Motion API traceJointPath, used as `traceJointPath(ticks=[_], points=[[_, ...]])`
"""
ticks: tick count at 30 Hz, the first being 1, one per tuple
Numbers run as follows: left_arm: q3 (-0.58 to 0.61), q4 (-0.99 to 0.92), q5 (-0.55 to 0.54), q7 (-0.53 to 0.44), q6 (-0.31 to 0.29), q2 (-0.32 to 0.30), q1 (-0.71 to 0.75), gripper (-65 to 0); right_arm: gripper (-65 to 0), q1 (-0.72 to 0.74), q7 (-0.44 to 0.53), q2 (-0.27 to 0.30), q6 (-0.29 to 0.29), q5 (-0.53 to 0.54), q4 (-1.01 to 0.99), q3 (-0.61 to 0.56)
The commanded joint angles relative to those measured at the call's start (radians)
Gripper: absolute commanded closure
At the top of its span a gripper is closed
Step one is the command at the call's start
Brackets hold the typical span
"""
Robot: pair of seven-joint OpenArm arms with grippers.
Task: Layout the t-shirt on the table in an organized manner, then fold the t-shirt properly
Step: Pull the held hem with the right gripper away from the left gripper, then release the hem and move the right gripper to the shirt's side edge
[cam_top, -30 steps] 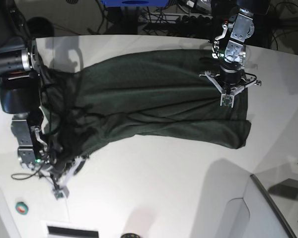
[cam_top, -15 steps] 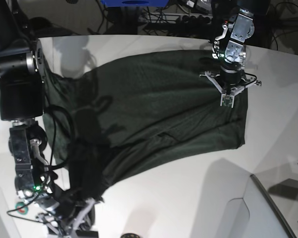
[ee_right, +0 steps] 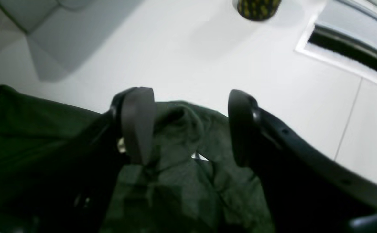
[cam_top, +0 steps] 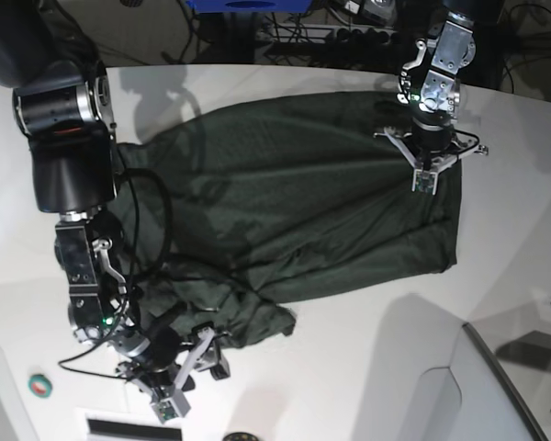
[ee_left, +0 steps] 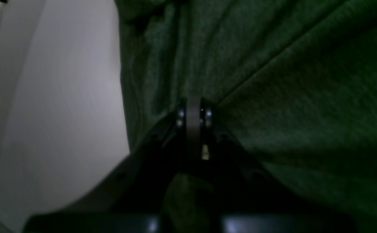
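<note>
A robotics lab: two black robot arms (cam_top: 64, 156) work over a broad glossy white table (cam_top: 349, 367); tangled cables and power strips (cam_top: 321, 32) crowd the dark floor behind it; a blue bin (cam_top: 248, 5) sits beyond the table's edge.

Left gripper (ee_left: 193, 111) jaws closed, pinching t-shirt (ee_left: 272, 81); table (ee_left: 56, 106) beside cloth.

One t-shirt (cam_top: 294, 216), dark green, is the only garment. One white table (cam_top: 349, 367) lies under it. Two arms are in view, each with one gripper: the left gripper (cam_top: 425, 175) at two o'clock and the right gripper (cam_top: 195, 367) at seven o'clock. One raised panel (cam_top: 496, 390) sits at four o'clock, and one small green-and-red round object (cam_top: 40, 385) at eight o'clock.
</note>
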Motion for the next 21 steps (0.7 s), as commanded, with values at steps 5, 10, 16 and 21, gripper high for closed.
traceJointPath(ticks=[5,10,16,21], points=[[-0.003,0.073,-0.02,0.03,-0.009,-0.008,0.035,0.0,-28.2,-0.052,-0.116,0.101,-0.001,0.014,0.178,0.101],[-0.01,0.167,-0.02,0.028,-0.009,-0.008,0.072,0.0,-9.9,-0.109,-0.265,0.184,-0.001,0.014,0.125,0.161],[-0.089,0.225,-0.012,0.028,-0.009,-0.005,0.092,0.0,-2.3,-0.158,-0.266,0.218,-0.001,0.014,-0.01,0.17],[-0.09,0.156,-0.012,0.028,-0.009,-0.008,0.084,0.0,-0.6,-0.17,-0.196,0.238,-0.001,0.014,-0.164,0.17]])
